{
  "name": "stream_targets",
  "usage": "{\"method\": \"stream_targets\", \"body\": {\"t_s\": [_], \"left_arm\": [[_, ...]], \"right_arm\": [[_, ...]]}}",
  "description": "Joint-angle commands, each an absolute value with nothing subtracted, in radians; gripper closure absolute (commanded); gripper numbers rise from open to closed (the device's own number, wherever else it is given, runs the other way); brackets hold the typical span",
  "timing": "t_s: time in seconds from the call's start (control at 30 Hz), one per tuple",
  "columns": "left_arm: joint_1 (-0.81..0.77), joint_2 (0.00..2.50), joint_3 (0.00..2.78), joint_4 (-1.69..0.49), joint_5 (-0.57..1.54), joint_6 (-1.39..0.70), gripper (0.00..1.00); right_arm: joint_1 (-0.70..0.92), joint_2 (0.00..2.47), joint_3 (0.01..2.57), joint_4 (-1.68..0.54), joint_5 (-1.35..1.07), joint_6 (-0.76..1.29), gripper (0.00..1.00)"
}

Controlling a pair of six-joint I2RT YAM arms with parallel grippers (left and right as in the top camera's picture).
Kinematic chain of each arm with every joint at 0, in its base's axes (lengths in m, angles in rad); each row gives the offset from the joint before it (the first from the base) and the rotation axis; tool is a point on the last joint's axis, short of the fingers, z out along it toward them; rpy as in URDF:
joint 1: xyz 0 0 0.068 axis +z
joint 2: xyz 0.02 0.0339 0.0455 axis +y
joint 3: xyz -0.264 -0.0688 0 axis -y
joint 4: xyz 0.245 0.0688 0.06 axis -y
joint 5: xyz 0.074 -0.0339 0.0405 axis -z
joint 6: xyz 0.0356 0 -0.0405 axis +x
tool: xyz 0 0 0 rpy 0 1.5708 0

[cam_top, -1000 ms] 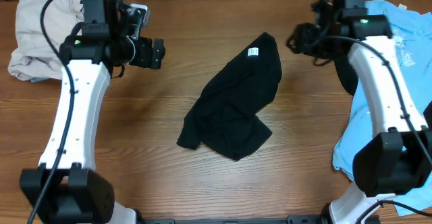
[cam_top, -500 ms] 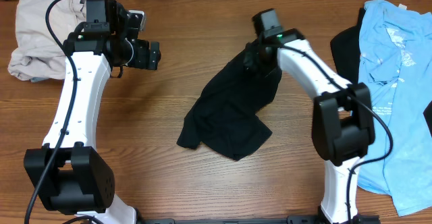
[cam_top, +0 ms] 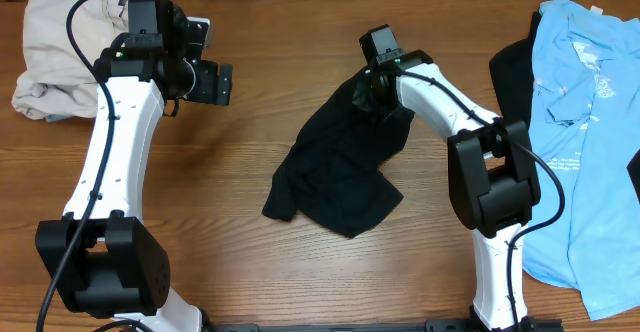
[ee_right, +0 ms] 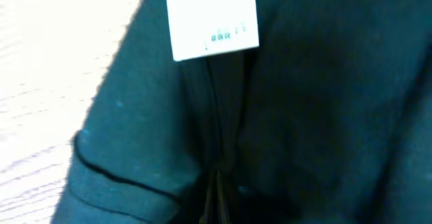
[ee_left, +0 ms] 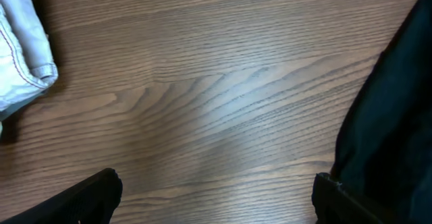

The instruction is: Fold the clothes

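On the wooden counter (cam_top: pixel 250 102) a light-blue tee (cam_top: pixel 585 122) lies at the right edge, the black T-shirt (cam_top: pixel 345 167) sits crumpled mid-counter, and a cream garment (cam_top: pixel 50 52) is bunched far left. The right jaws pinch a fold of the black T-shirt beside its white label (ee_right: pixel 212 19); the left jaws hang spread over bare wood between cream garment and black T-shirt.

Left gripper (ee_left: pixel 214 200): jaws wide apart, nothing between them. Only the two dark fingertips (ee_left: pixel 84 198) show, at the bottom corners of the view.

Wooden table (ee_left: pixel 216 96): bare, grained surface fills the span between and beyond the fingers.

Cream garment (ee_left: pixel 20 48): lies on the table well beyond one finger, a stitched hem showing, clear of the gripper.

Black T-shirt (ee_left: pixel 395 116): lies on the table beside the other finger. That finger is not touching it.
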State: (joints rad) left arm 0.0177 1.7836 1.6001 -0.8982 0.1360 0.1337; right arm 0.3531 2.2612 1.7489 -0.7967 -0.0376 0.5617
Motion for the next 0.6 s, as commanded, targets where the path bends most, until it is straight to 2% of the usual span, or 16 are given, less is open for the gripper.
{"method": "stream_targets", "body": {"t_s": [0.0,0.3,0.57], "left_arm": [[0.024,1.794,1.622,-0.888,0.119,0.127,0.06],[0.028,1.791,1.677,-0.867,0.120,0.126,0.05],[0.027,1.788,1.853,-0.946,0.143,0.127,0.04]], "right_arm": [[0.338,2.181,1.853,-0.819,-0.056,0.496,0.96],[0.336,2.042,2.270,-1.150,-0.162,0.307,0.96],[0.346,1.960,2.564,-1.465,-0.196,0.228,0.96]]}}
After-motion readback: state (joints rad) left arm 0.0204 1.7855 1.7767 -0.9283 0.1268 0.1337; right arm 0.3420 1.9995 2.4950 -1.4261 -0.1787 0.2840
